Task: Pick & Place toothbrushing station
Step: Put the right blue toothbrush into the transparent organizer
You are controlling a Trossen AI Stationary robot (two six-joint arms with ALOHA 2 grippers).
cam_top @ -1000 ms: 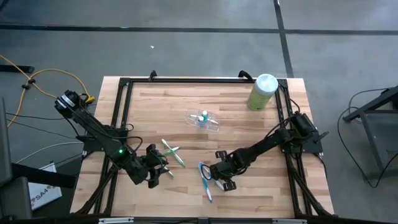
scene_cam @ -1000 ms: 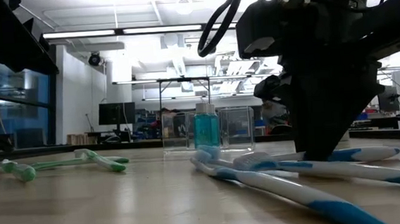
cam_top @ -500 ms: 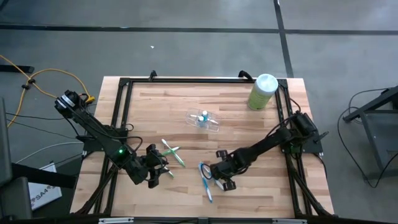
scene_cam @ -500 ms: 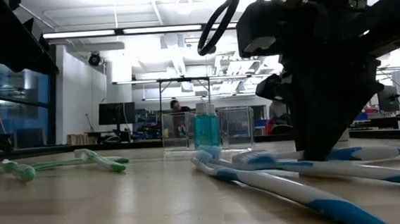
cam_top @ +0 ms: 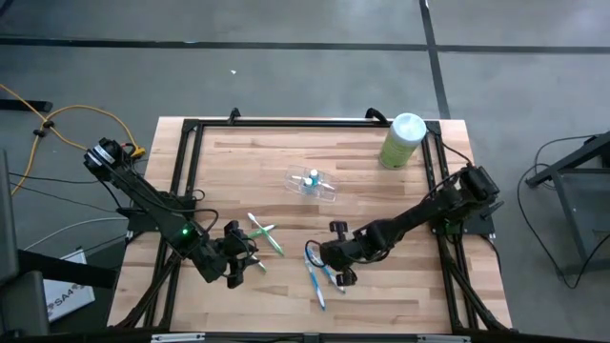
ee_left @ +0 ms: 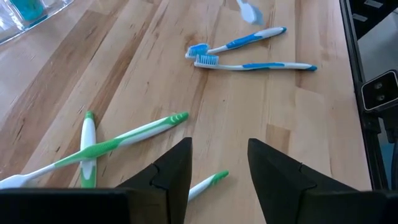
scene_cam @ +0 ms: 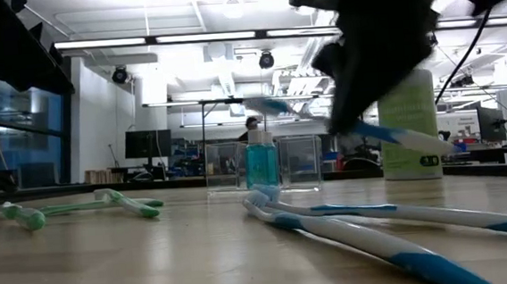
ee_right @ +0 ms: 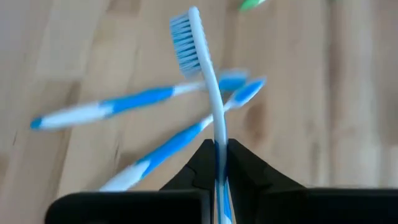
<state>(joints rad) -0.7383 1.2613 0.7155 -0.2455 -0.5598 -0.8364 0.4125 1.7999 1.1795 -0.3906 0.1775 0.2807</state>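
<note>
While your right hand point(ee_right: 219, 163) is clamped on a blue-white toothbrush point(ee_right: 205, 74) by its upper handle, the bristle end stands far out from the fingers, so a fast swing could twist it in the grip or drop it. Watch the approach to the clear cup point(cam_top: 313, 183): it appears to stand upright near the middle of the desk point(cam_top: 381, 200), so pushing the brush in could shove or tip it instead of loading it. Inside the cup you can make out a small blue bottle with a white cap point(scene_cam: 260, 162); no brush is in it. Two more blue-white brushes point(ee_left: 249, 53) and the green-white ones point(ee_left: 109, 146) lie loose on the wood. Your left hand point(ee_left: 217, 168) waits released, above the green ones.
</note>
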